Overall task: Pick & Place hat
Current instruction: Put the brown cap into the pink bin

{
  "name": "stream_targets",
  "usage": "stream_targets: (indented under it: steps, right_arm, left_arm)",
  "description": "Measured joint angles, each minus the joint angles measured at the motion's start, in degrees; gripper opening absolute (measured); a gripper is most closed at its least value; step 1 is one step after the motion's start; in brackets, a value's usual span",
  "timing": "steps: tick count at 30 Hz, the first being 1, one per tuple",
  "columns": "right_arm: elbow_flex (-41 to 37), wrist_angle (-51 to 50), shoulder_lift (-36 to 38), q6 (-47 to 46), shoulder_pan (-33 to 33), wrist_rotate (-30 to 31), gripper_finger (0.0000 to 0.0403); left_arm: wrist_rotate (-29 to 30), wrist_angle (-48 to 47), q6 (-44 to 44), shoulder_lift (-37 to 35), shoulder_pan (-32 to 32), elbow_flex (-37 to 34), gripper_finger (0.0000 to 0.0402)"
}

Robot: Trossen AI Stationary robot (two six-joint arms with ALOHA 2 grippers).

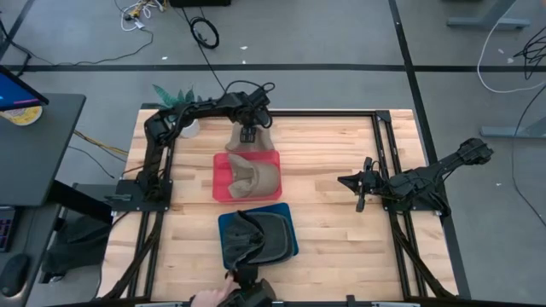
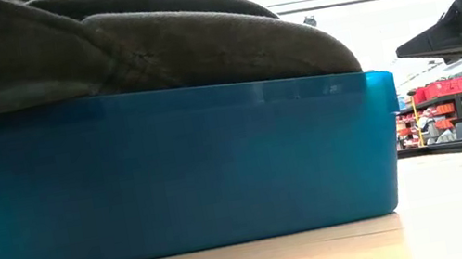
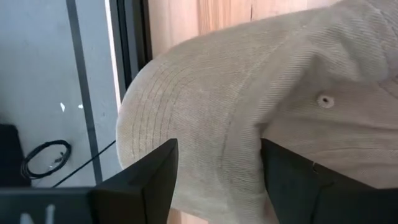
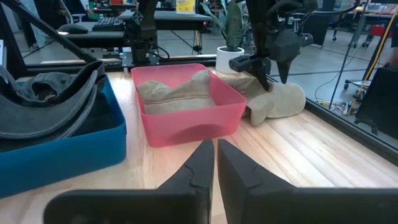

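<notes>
Left fingers [image 3: 161, 180] astride tan hat [image 3: 249, 112], crown cropped

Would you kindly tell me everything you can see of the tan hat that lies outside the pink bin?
The tan hat is a soft cap of ribbed, corduroy-like cloth with a stitched brim and a small eyelet. It lies slumped on the wooden table, against the far side of the pink bin. The left gripper comes down on it, fingers straddling a fold of cloth.
</notes>
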State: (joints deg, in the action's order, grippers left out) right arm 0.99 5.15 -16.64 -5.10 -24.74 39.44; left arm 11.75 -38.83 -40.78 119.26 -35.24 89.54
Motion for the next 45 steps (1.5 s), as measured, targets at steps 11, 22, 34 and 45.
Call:
stream_targets:
  steps: [11,22,34,45]
  right_arm:
    - [0.0,0.0,0.0,0.0,0.0,0.0,0.0025]
    - [0.0,0.0,0.0,0.0,0.0,0.0,0.0025]
    - [0.0,0.0,0.0,0.0,0.0,0.0,0.0025]
    - [0.0,0.0,0.0,0.0,0.0,0.0,0.0025]
  left_arm:
    - [0.5,-0.6,-0.5,0.0,1.2,0.0,0.0033]
    - [11.3,-5.5,-1.6,-0.3,2.2,2.3,0.0005]
    - [14.4,-14.6,-9.6,-8.7,4.9,8.0,0.0003]
    - [10.9,-27.9,-12.8,-18.4,11.2,8.1,0.0003]
